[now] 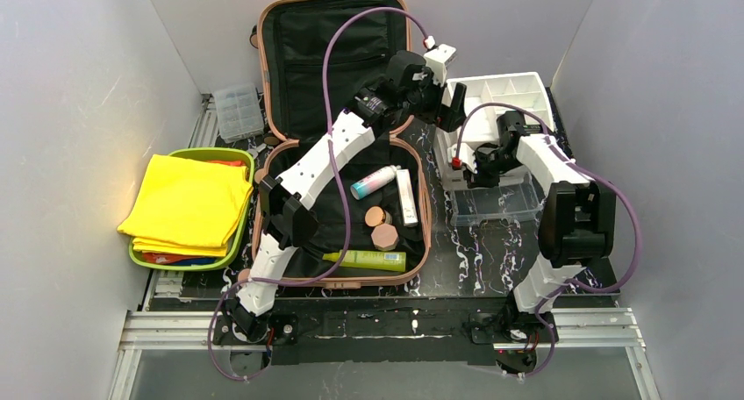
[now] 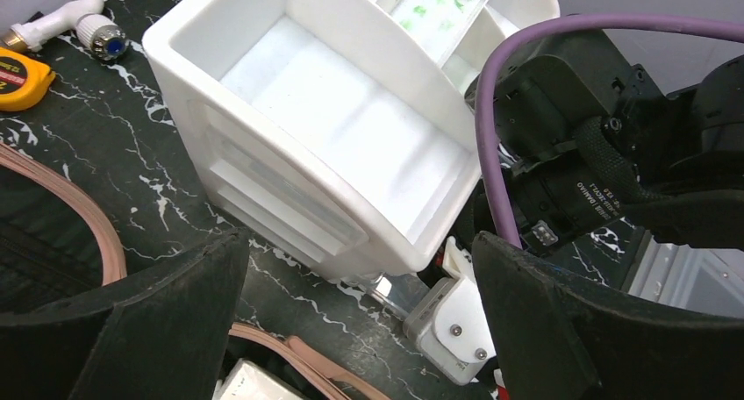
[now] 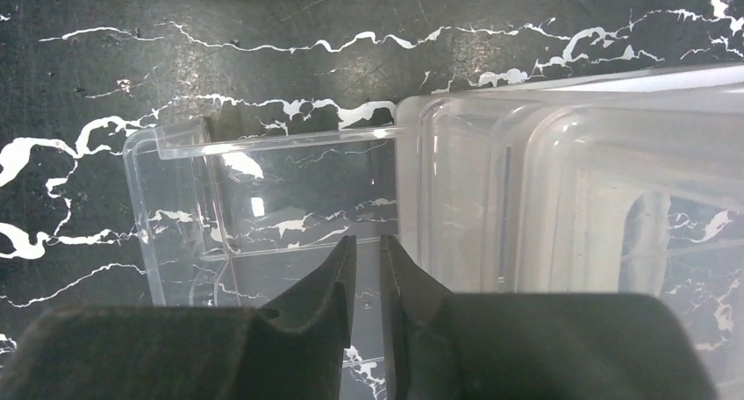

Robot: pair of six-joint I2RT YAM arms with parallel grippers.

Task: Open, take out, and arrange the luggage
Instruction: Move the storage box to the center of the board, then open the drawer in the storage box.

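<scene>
The salmon-pink luggage [image 1: 298, 58] lies open, its lid leaning on the back wall. In its black-lined lower half lie two tubes [image 1: 373, 182], two tan round compacts [image 1: 384, 236] and a yellow-green bottle [image 1: 373, 260]. My left gripper [image 1: 436, 106] hangs wide open and empty past the luggage rim [image 2: 96, 233], at the left side of the white drawer organizer [image 2: 351, 128]. My right gripper [image 3: 368, 246] sits low over a clear drawer [image 3: 263, 198] pulled out of the organizer [image 3: 570, 172]. Its jaws leave only a thin slit, and I cannot tell whether clear plastic is pinched there.
A lime-green tray [image 1: 248, 167] holding folded yellow cloth [image 1: 189, 203] sits left of the luggage. A small clear parts box [image 1: 237, 110] stands behind it. A yellow tape measure [image 2: 17, 75] and a white pipe fitting [image 2: 83, 18] lie beside the organizer. Grey walls close in on both sides.
</scene>
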